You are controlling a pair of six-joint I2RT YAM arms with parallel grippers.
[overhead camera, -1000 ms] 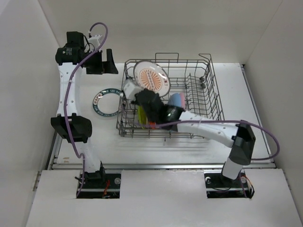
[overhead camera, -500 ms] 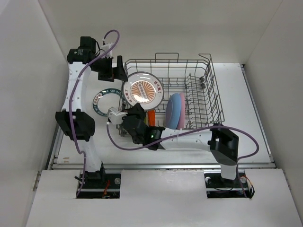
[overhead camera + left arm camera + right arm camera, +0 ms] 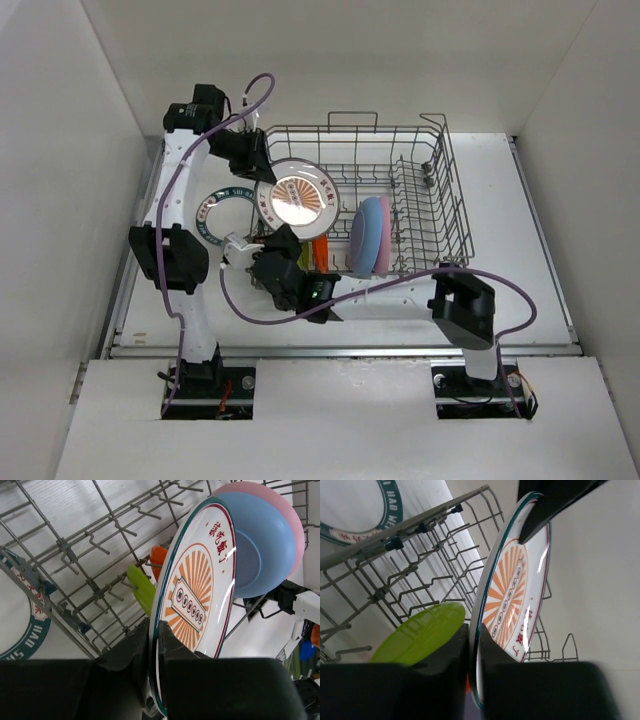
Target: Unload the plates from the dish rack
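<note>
The left arm (image 3: 165,255) stretches far up the left side of the tabletop (image 3: 510,290), then bends inward, and the left fingers (image 3: 142,647) are clamped on the far rim of the sunburst plate (image 3: 297,192). The right arm (image 3: 400,285) lies low along the front of the dish rack (image 3: 440,190), with the right fingers (image 3: 462,647) pinching the same plate's near rim. The plate is held tilted above the rack's left end, near the blue plate (image 3: 366,235). A green plate (image 3: 420,632) sits just beside it, and another patterned plate (image 3: 213,215) lies flat on the tabletop.

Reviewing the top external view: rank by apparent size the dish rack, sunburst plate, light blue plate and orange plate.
1. dish rack
2. sunburst plate
3. light blue plate; it stands nearly edge-on, so its true size against the sunburst plate is unsure
4. orange plate; only a sliver shows
</note>
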